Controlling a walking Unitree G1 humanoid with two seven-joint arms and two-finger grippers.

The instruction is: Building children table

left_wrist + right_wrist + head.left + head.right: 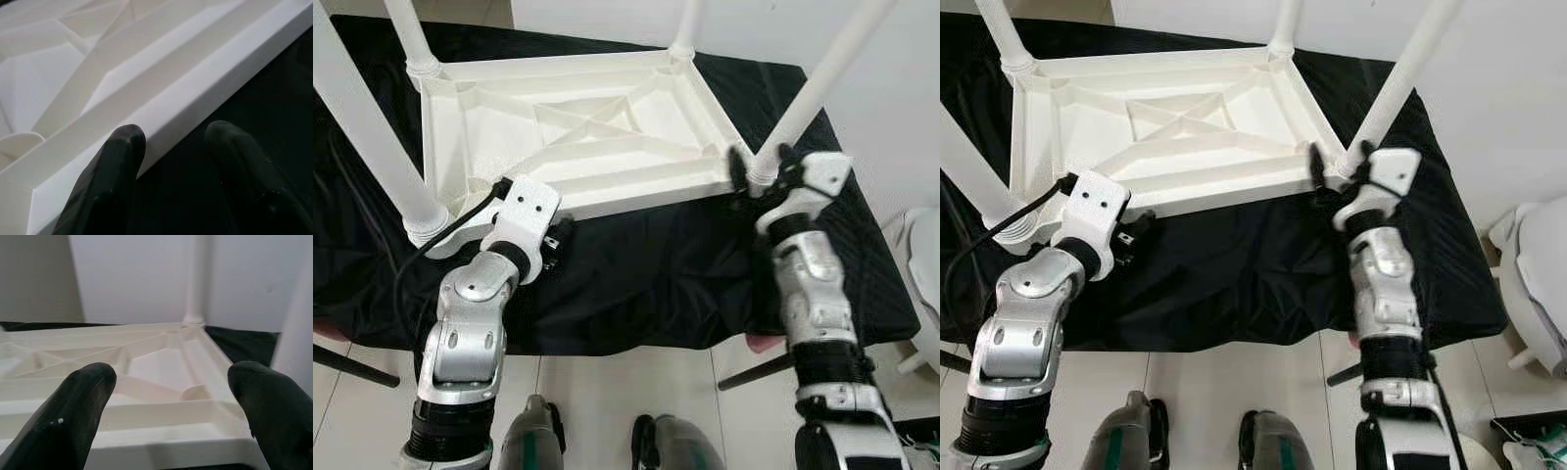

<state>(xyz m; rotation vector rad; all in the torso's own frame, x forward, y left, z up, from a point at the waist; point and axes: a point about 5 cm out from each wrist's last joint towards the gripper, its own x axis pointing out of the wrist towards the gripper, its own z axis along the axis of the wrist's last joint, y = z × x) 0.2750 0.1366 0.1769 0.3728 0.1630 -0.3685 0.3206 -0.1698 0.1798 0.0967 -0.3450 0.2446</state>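
Upturned white table (578, 127) lying on black cloth (646, 274), four legs standing up. Left gripper (171, 161) spread open, straddling near rim; right gripper (171, 396) gaping open at corner beside leg (822, 83). Risk: table sliding on loose cloth, leg maybe tilting if pushed sideways.

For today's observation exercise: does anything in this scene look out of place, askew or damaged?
Nothing looks damaged. The white table lies upside down on the black cloth, its four legs pointing up, as suits assembly. The left gripper sits at its near edge, the right gripper by the near right leg, both open.

Four upright legs (357, 127) round tabletop (578, 127).
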